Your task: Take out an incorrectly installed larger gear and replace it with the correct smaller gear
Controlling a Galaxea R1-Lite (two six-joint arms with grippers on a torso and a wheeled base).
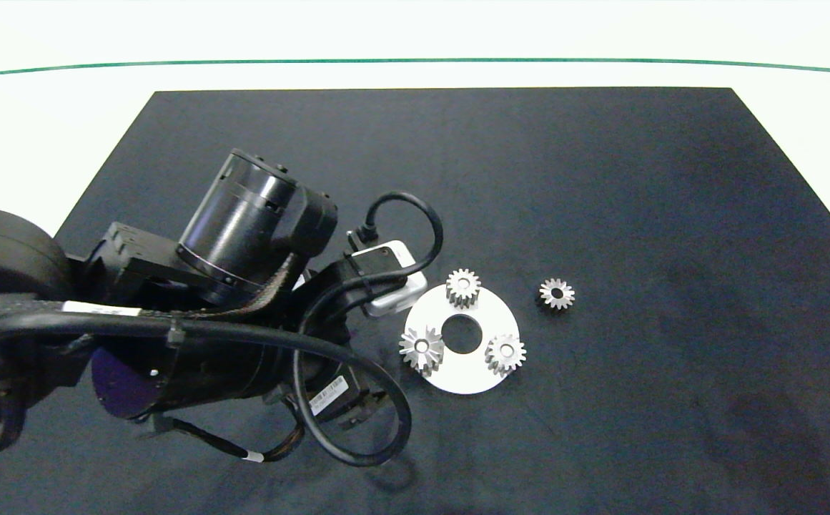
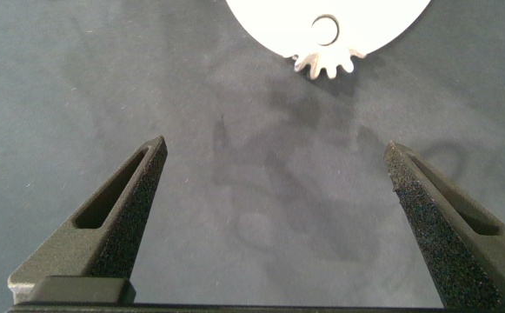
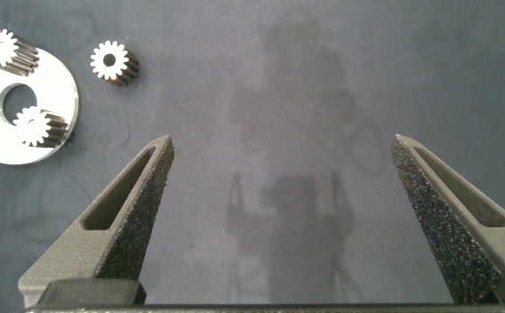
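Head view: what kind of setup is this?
Probably a lab test bench: a black mat on a white table, holding a white round plate with silver metal gears.

left end effector (image 2: 274, 226) hidden under its arm in head view, white disc (image 2: 339, 22) cropped in left wrist view

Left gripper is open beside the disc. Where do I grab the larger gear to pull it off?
Grip the larger gear across its toothed rim, coming straight down. It sits flat on the white disc at the edge nearest the left gripper, overhanging slightly, bore upward, so a vertical lift should free it.
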